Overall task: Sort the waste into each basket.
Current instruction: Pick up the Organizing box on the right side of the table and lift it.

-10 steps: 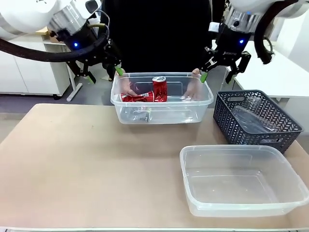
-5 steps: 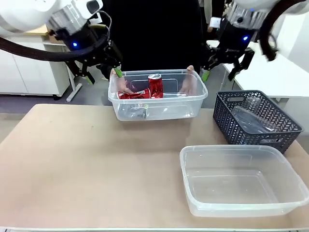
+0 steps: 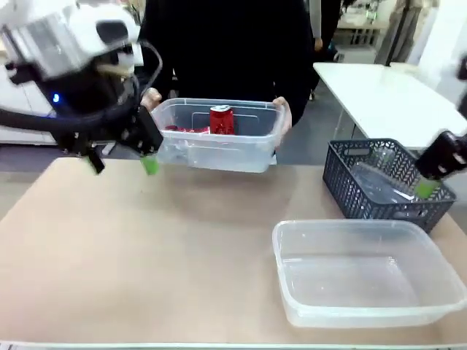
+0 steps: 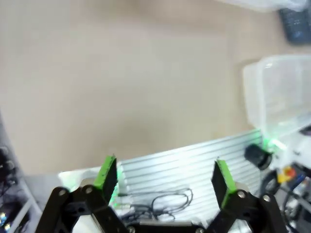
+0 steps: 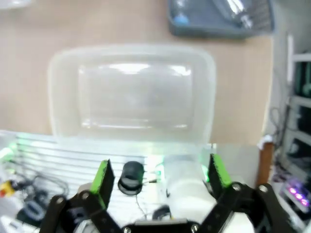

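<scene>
A person's hands (image 3: 282, 115) hold a clear tub (image 3: 219, 154) up at the table's far edge; crushed red cans (image 3: 221, 120) lie inside it. My left gripper (image 3: 122, 162) hangs open and empty, left of and slightly nearer than that tub; its wrist view shows its green pads (image 4: 108, 172) spread against the silver ribbed strip at the table's edge. At the right edge, my right gripper (image 3: 430, 182) is only partly in view, in front of the dark basket (image 3: 350, 197) that holds clear bottles (image 3: 376, 179). Its wrist view shows the right gripper (image 5: 158, 177) open above the empty clear tub (image 5: 131, 92).
The empty clear tub (image 3: 365, 273) sits at the front right of the tan table (image 3: 146, 255), just before the dark basket (image 5: 218, 26). A white table (image 3: 379, 95) stands behind on the right. The left wrist view catches the empty tub's (image 4: 277, 92) corner.
Both grippers have drawn back from the can tub, the left one down and left, the right one down to the right edge. The person has lifted the tub and pulled it farther away.
</scene>
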You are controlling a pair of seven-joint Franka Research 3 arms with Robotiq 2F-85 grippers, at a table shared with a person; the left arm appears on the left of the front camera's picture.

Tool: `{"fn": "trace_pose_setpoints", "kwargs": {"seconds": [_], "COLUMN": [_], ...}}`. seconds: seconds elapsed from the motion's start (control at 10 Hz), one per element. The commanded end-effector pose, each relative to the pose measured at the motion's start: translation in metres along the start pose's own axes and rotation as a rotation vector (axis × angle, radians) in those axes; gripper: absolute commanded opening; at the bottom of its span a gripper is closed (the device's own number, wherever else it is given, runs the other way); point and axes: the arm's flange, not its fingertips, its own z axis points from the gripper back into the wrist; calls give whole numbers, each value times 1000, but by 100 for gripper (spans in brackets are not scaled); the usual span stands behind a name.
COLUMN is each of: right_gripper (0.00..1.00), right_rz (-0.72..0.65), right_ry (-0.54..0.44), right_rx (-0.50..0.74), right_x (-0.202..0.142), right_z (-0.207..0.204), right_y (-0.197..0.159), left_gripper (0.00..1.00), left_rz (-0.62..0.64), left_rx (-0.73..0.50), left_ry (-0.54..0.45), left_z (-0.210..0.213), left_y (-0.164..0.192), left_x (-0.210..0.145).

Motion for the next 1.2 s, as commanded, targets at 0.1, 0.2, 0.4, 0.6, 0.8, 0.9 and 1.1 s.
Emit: {"fn": "trace_pose_setpoints", "kwargs": {"seconds": [0.1, 0.2, 0.4, 0.6, 0.8, 0.9, 1.1], "right_gripper": [99, 99, 99, 99, 99, 99, 99], "right_rz": [0, 0, 81, 69, 1, 10, 23], "right_ry": [0, 0, 1, 76, 113, 136, 203], "right_rx": [0, 0, 12, 31, 123, 163, 202], "right_x": [0, 0, 1, -10, -17, -19, -21], "right_z": [0, 0, -25, -78, -143, -174, -238], "right_y": [0, 0, -22, -86, -134, -137, -124], "left_gripper": [100, 100, 100, 100, 100, 100, 100], "left_rz": [0, 0, -8, 175, 144, 125, 172], "left_rx": [0, 0, 20, -2, -7, 20, 54], "left_ry": [0, 0, 12, 24, 91, 104, 161], "left_z": [0, 0, -5, -65, -130, -157, -193], "left_y": [0, 0, -1, -70, -163, -194, -223], "left_x": [0, 0, -13, 0, 6, 5, 5]}}
